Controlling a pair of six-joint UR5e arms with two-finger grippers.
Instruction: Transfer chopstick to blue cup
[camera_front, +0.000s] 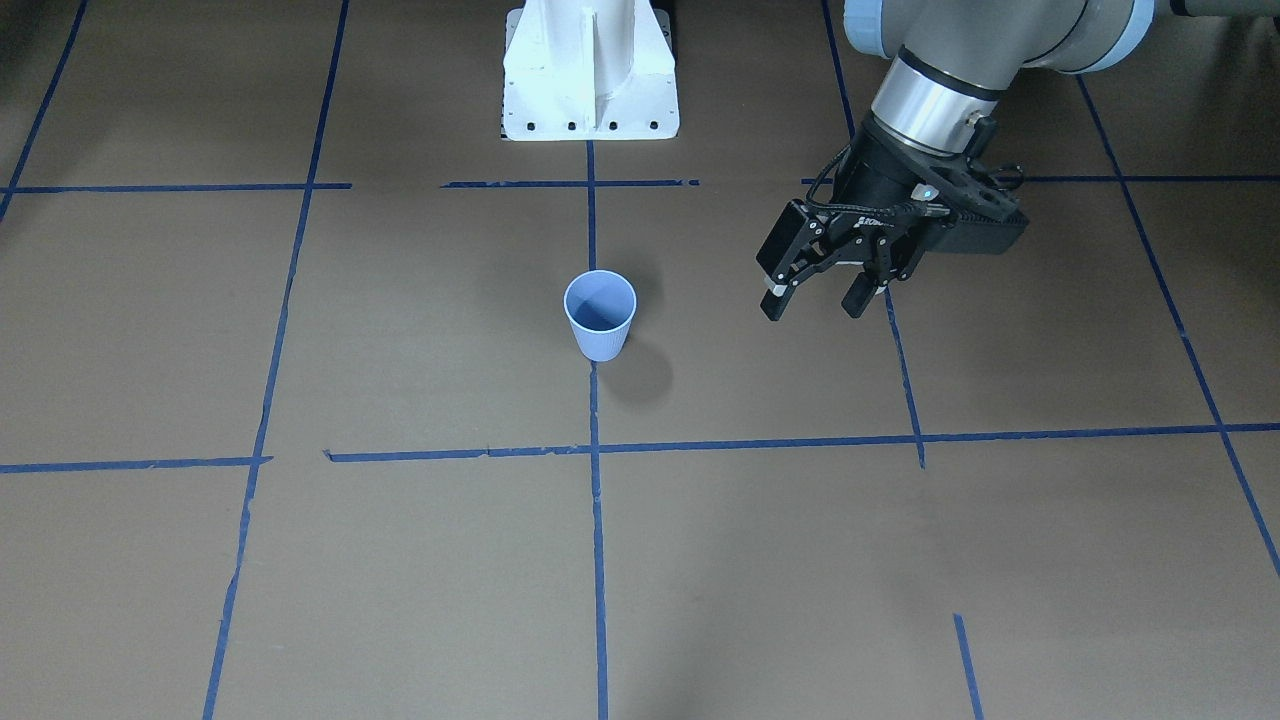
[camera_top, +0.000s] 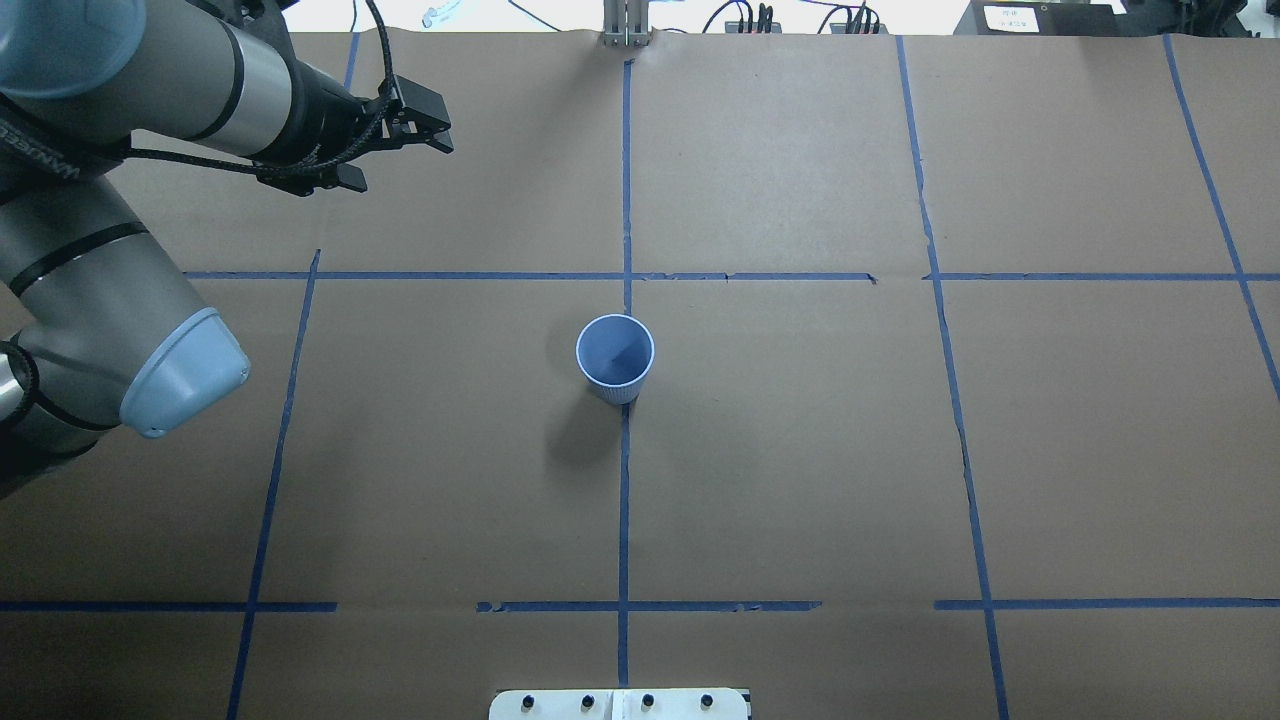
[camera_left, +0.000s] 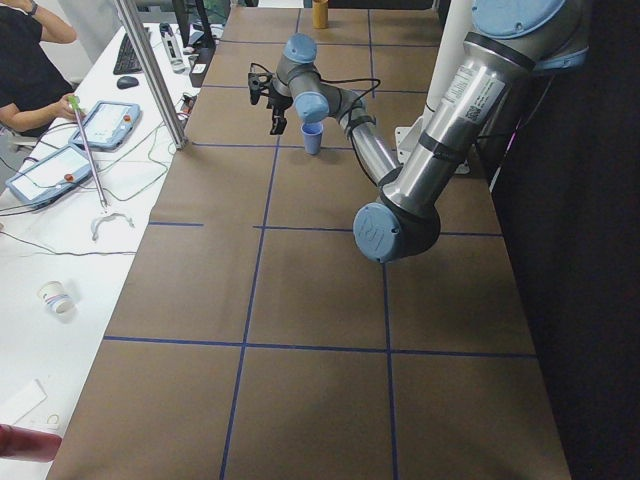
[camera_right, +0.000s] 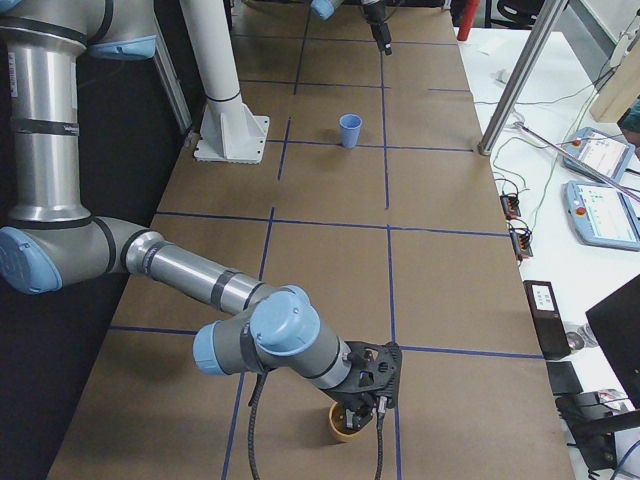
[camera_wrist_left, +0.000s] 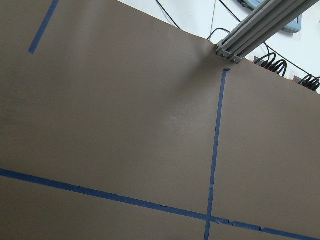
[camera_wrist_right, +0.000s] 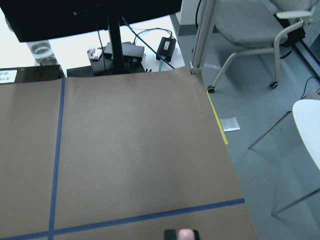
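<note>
The blue cup stands upright and empty at the table's middle, also in the overhead view and the right-side view. My left gripper is open and empty, in the air well to the cup's side and apart from it; it also shows in the overhead view. My right gripper is at the table's far right end, over a yellow cup. In the right wrist view a pale pink chopstick tip shows between close-set dark fingertips at the bottom edge. The rest of the stick is hidden.
The robot's white base stands behind the cup. Blue tape lines grid the brown table. An aluminium post stands at the far edge. Operators' consoles lie on a side bench beyond that edge.
</note>
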